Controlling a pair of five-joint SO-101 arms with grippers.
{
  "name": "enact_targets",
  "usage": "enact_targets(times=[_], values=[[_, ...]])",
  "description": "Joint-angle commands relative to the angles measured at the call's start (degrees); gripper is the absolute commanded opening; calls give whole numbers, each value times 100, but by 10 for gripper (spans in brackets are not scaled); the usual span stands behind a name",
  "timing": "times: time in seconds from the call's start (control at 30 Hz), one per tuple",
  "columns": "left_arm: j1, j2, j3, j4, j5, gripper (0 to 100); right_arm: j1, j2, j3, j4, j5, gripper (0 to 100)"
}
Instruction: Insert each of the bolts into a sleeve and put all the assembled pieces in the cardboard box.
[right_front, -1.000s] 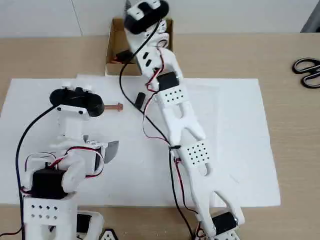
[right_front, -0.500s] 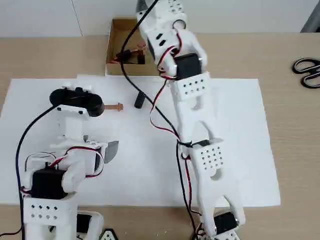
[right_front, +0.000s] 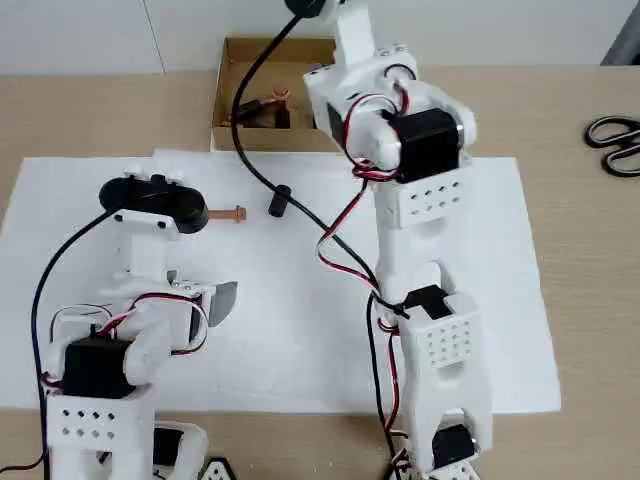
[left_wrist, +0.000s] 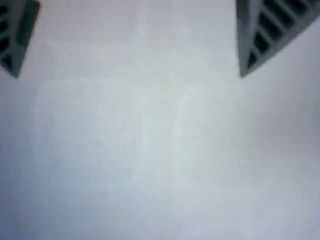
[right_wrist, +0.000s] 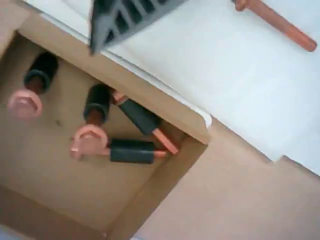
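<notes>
The left gripper (left_wrist: 129, 75) hangs wide open and empty over the white sheet (right_front: 480, 300). Near the sheet's far edge lie a thin copper-coloured bolt (right_front: 232, 213) and, just beside it, a short black sleeve (right_front: 279, 200). We fear the black cable (right_front: 240, 130) passing close by can drag the sleeve away. The cardboard box (right_front: 222, 110) at the tabletop's far edge holds assembled pieces (right_wrist: 127, 150). Of the right gripper (right_wrist: 131, 14) above it, we cannot tell the state.

Open-topped cardboard box (right_front: 250, 60) holds four assembled pcs (right_wrist: 131, 151) — copper-coloured bolts w/ black sleeves over their shanks, lying flat, three bunched by one corner, the fourth apart. Outside the box, near the wall closest to those pcs, one bare bolt (right_front: 232, 213) lies flat; a loose black sleeve (right_front: 279, 200) sits just beside its end — not touching.
</notes>
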Motion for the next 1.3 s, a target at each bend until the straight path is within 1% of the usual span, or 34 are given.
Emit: enact_targets(times=[0.0, 0.07, 0.13, 0.3, 0.33, 0.4, 0.47, 0.53, 0.6, 0.67, 0.77, 0.87, 1.0, 1.13, 1.27], values=[[-35, -70, -31, 26, -9, 265, 92, -356, -176, 84, 26, 151], [-44, -70, -31, 26, -18, 265, 92, -347, -149, 92, -9, 151], [-44, -70, -40, 26, -18, 265, 75, -347, 167, 84, -246, 151], [-62, -70, -48, 26, -18, 265, 4, -347, 1512, 4, -949, 151], [-149, -70, -57, 26, -18, 265, -4, -338, 1837, -57, -1143, 151], [-492, -70, -84, 18, -26, 265, -48, -259, 2303, -295, -1582, 151], [-985, -70, -84, 18, -26, 265, -110, -136, 2567, -558, -2092, 151], [-1530, -70, -57, 18, -35, 265, -233, 66, 2681, -848, -2637, 151], [-2048, -70, -48, 18, -35, 265, -347, 330, 2708, -1147, -2989, 151], [-2470, -70, -40, 26, -35, 265, -470, 637, 2699, -1490, -3024, 151], [-2910, -70, -40, 26, -35, 265, -611, 1138, 2699, -2018, -3033, 151], [-3182, -70, -40, 26, -44, 265, -734, 1578, 2690, -2475, -3042, 151], [-3367, -70, -40, 26, -44, 265, -804, 2009, 2690, -3002, -3042, 151], [-3367, -70, -40, 26, -44, 265, -804, 2273, 2690, -3046, -3042, 151], [-3367, -70, -40, 26, -44, 265, -813, 2316, 2690, -2695, -3051, 151]])
